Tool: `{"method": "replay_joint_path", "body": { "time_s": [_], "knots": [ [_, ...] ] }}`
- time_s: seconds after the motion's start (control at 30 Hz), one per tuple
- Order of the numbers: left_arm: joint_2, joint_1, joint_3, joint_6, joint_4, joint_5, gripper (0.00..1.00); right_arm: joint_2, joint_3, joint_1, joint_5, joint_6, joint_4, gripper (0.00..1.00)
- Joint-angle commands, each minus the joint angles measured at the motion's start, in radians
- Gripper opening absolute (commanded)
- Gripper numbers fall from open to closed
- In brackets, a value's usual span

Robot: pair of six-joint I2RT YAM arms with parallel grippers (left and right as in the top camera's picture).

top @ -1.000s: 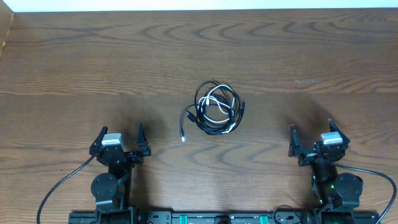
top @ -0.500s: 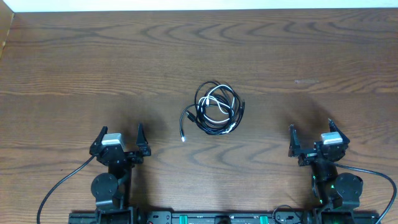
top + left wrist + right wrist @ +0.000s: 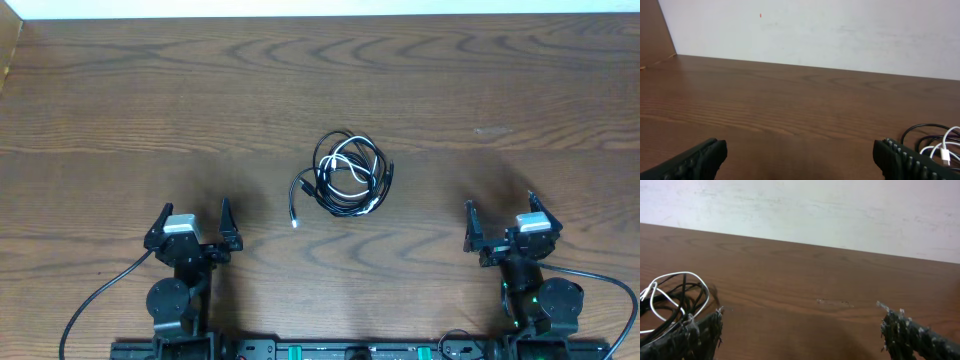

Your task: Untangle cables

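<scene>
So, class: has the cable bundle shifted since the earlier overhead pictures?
No. The cable bundle lies just where it was, at the same offset left of the pale scuff in the wood.

Blk arms (image 3: pixel 170 300), silver wrist blocks (image 3: pixel 181 224), ribbed fingers (image 3: pixel 905 160)

Overhead view: we are seeing soft, even light falling on the table (image 3: pixel 150 100) from above, with no hard glare anywhere. Faint, blurry-edged shadows are lying on the wood just beyond the left gripper (image 3: pixel 193 207) and the right gripper (image 3: pixel 500 202). The cables (image 3: pixel 348 175) are casting almost no shadow. The strip of wall (image 3: pixel 320 7) along the top edge is blowing out to flat white.

Wrist views: the wall is reading bright and faintly mottled. Wood grain is showing crisp in the middle distance. The near fingers (image 3: pixel 695 160) at the bottom edge are going dark and slightly soft. In the left wrist view we are picking up a pale sheen across the tabletop.
</scene>
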Motion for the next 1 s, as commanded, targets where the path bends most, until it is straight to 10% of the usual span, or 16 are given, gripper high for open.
{"method": "replay_joint_path", "body": {
  "time_s": [0.0,0.67,0.97],
  "knots": [
    [0.000,0.004,-0.010,-0.008,-0.044,0.018,0.98,-0.005,-0.002,-0.004,-0.003,0.012,-0.003,0.99],
    [0.000,0.003,-0.009,0.003,0.241,0.029,0.98,-0.005,-0.002,-0.004,0.051,-0.010,0.034,0.99],
    [0.002,0.003,0.047,0.023,0.350,0.082,0.98,-0.005,0.003,-0.004,0.008,-0.008,0.367,0.99]
  ]
}}
